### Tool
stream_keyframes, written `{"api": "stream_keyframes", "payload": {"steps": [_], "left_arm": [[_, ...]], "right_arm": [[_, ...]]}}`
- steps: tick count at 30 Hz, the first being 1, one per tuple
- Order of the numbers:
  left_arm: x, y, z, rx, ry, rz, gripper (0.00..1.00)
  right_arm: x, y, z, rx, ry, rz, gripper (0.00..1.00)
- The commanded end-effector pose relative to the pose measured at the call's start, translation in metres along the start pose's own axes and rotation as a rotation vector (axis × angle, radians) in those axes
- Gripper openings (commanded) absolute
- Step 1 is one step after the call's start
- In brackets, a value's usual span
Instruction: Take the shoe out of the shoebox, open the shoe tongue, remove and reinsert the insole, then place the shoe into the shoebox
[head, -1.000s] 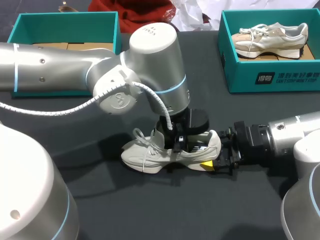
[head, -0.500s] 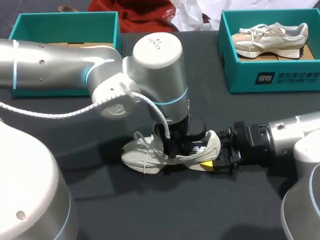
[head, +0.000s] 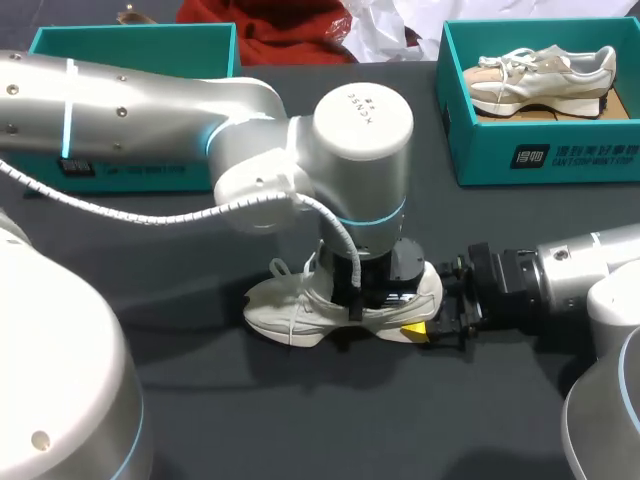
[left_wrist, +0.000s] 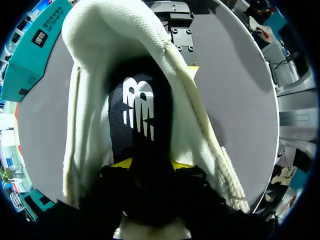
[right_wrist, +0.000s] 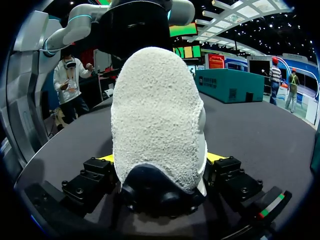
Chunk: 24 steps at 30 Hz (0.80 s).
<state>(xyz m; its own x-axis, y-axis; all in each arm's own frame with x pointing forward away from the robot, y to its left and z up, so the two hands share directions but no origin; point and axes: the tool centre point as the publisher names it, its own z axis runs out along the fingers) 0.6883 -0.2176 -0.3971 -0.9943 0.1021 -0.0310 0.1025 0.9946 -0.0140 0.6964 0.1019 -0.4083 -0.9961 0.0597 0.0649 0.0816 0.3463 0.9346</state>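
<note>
A white shoe (head: 290, 305) lies on its sole on the dark table, toe to the left. My left gripper (head: 378, 292) reaches straight down into its opening. In the left wrist view the black insole (left_wrist: 140, 105) with a white logo lies inside the shoe (left_wrist: 115, 30), ahead of my left gripper (left_wrist: 151, 164). Its yellow tips stand apart, open, over the insole's near end. My right gripper (head: 432, 318) comes in from the right at table height. It is shut on the shoe's heel (right_wrist: 157, 115), with a yellow tip on each side of it (right_wrist: 160, 159).
A teal shoebox (head: 545, 155) at the back right holds a second pale shoe (head: 540, 75). Another teal shoebox (head: 130, 40) stands at the back left, partly behind my left arm. The dark table in front of the shoe is bare.
My left arm's wrist has swung to the right, toward the heel, and its fingers have spread inside the shoe. The shoe and my right gripper have stayed put.
</note>
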Motion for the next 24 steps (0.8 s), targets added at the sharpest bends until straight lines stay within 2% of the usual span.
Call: {"api": "stream_keyframes", "payload": {"steps": [1,8,12,24], "left_arm": [[-0.004,-0.005,0.016,-0.042,-0.005,-0.015,0.24],[-0.003,0.005,0.01,0.012,0.013,-0.049,0.0],[-0.001,0.011,0.003,0.078,0.026,-0.061,0.0],[0.007,0.025,-0.019,0.358,0.067,-0.119,0.0]], "right_arm": [[0.001,0.002,0.001,0.004,0.0,0.001,0.0],[0.001,0.002,0.001,0.004,0.0,0.001,0.0],[0.001,0.002,0.001,0.004,0.0,0.001,0.0],[0.001,0.002,0.001,0.004,0.0,0.001,0.0]]}}
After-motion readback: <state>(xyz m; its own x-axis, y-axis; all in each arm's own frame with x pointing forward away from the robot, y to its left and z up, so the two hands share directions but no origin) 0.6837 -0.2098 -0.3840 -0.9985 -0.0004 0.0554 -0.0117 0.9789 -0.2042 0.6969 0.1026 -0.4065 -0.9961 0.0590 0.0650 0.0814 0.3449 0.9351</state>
